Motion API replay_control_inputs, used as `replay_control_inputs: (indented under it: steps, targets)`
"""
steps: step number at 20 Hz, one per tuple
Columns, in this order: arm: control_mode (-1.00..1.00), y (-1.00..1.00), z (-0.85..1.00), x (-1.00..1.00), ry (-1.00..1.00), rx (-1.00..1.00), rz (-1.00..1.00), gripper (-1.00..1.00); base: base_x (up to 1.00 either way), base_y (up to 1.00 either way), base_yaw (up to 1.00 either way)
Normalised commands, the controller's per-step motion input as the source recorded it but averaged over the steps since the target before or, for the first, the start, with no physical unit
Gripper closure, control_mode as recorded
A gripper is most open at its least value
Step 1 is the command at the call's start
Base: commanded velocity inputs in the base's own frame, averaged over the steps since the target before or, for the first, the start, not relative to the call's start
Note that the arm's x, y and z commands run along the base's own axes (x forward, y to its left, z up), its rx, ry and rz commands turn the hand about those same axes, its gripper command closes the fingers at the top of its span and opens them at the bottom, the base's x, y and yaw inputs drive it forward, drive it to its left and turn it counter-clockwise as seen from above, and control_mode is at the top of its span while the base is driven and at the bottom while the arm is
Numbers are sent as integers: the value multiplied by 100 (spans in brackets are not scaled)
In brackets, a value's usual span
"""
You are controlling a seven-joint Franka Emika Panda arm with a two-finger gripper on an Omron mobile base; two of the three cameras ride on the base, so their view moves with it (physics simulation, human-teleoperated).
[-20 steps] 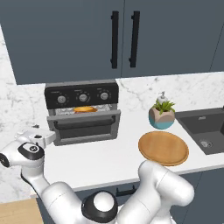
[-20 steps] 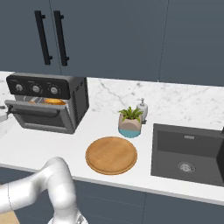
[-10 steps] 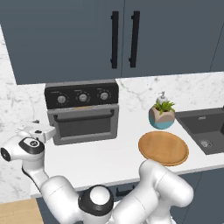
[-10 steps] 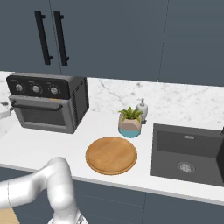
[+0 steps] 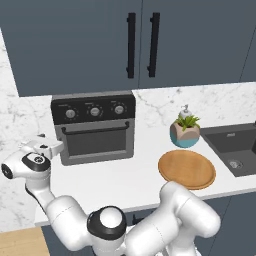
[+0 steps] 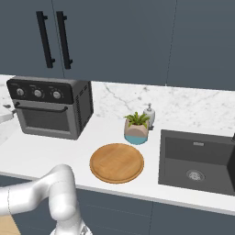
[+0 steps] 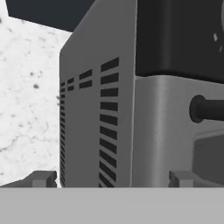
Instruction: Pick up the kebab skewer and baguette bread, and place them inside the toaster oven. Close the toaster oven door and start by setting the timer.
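Note:
The toaster oven (image 5: 95,130) stands on the counter against the marble wall, its door (image 5: 97,141) shut upright under three silver knobs (image 5: 94,111). My gripper (image 5: 50,148) is open just off the oven's front left corner, level with the door. In the hand view the fingertips (image 7: 41,178) stand wide apart with nothing between them, facing the oven's vented left side (image 7: 100,109) and the end of the black door handle (image 7: 208,109). The right base view has the oven (image 6: 50,108) at the left. The kebab skewer and baguette bread are hidden.
A round wooden plate (image 5: 186,169) lies on the counter right of the oven, with a potted plant (image 5: 185,131) and a soap dispenser (image 6: 149,114) behind it. A dark sink (image 5: 235,147) is at the far right. Dark cabinets with black handles (image 5: 141,45) hang above.
The oven door, ajar a second ago with the bread showing inside, now stands shut. My hand has stayed at the oven's left front corner, moving slightly forward and up.

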Motion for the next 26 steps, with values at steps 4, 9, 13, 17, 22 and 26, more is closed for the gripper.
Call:
replay_control_inputs:
  steps: [4,9,13,17,22,26]
  targets:
    - [-100,0,0,11,0,0,0,-100,0,0,0]
    - [-100,0,1,-5,0,0,0,-100,0,0,0]
    - [-100,-1,8,-37,0,0,0,-100,0,0,0]
    - [-100,-10,21,-39,0,0,2,-100,0,0,0]
    - [-100,-24,39,-20,0,1,3,-100,0,0,0]
    - [-100,-45,29,-5,0,3,6,-100,0,0,0]
